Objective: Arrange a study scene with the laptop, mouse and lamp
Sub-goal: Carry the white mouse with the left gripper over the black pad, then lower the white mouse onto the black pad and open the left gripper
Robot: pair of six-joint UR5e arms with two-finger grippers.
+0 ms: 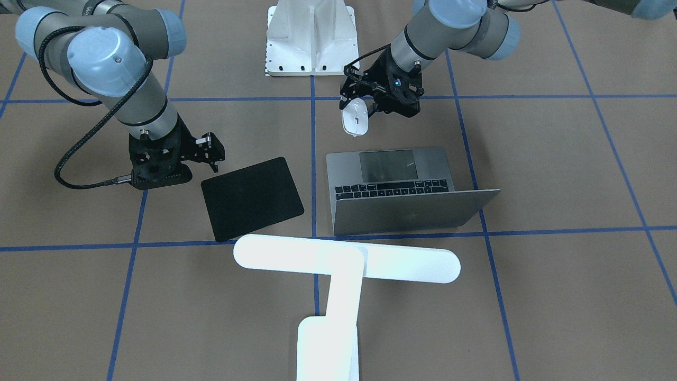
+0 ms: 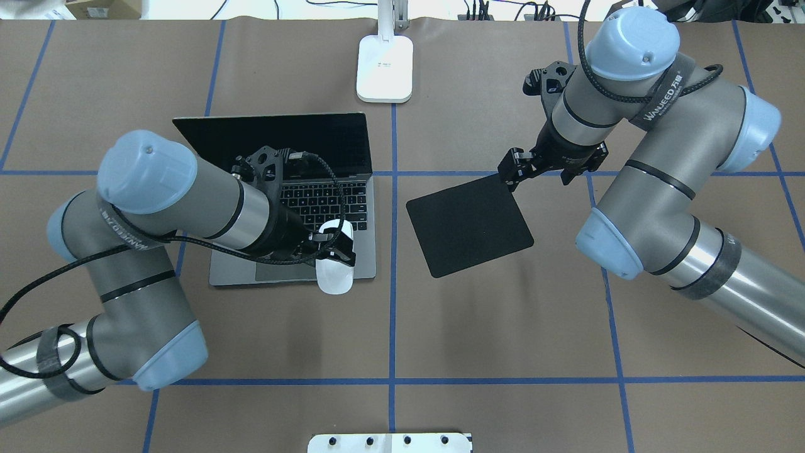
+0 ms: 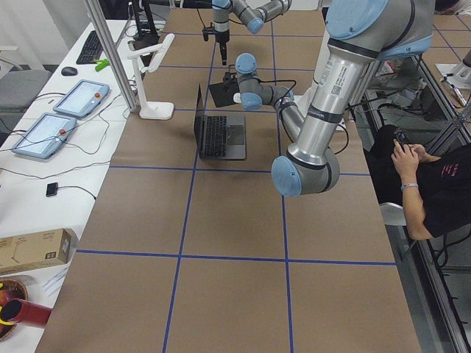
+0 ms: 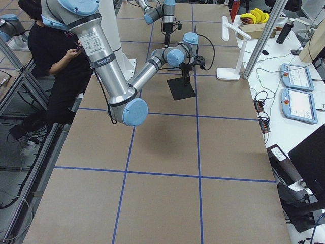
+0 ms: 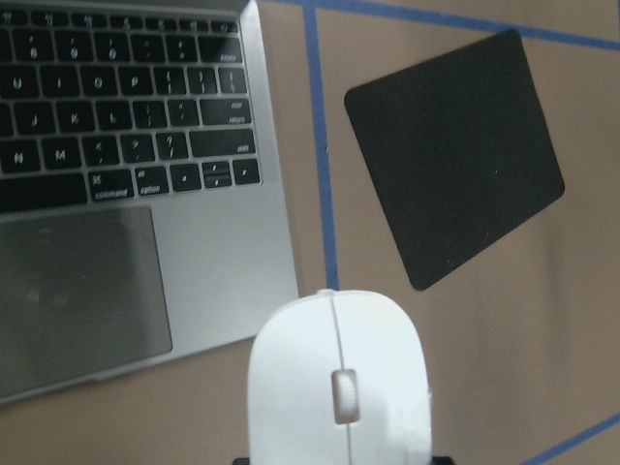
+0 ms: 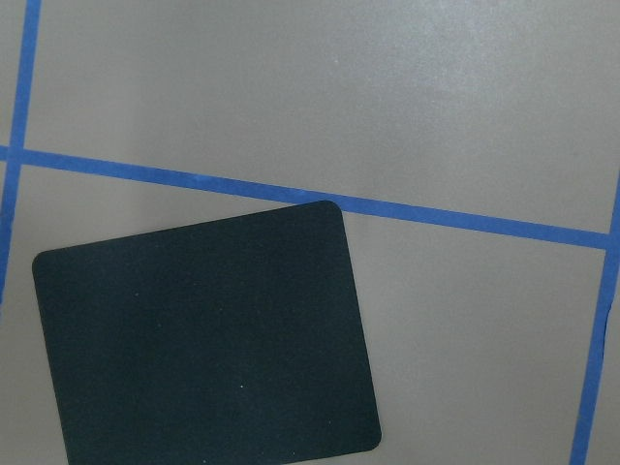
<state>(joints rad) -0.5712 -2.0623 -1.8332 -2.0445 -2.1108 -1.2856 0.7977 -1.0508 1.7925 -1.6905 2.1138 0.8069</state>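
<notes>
Overhead order starts with the left gripper [image 2: 335, 246], which reaches across the open laptop [image 2: 314, 135] with its jaws clamped on the mouse [image 2: 334, 277]. The white mouse hangs at the laptop's near corner, the one closest to the table's middle, partly over the palm rest and partly over the brown paper beside it. The left wrist view shows its centre line and wheel facing up, and it appears to be off the table. The laptop sits left of the central blue tape line, lid up, keyboard toward the robot. At the far edge stands the lamp [image 2: 385, 68], its base straddling that line; the front-facing view shows its long bar head bright white. Right of the line a black mat [image 2: 468, 225] lies flat on the paper, turned at an angle. At the mat's far right corner is the right gripper [image 2: 510, 170], jaws parted and holding nothing; whether it touches the mat is unclear
</notes>
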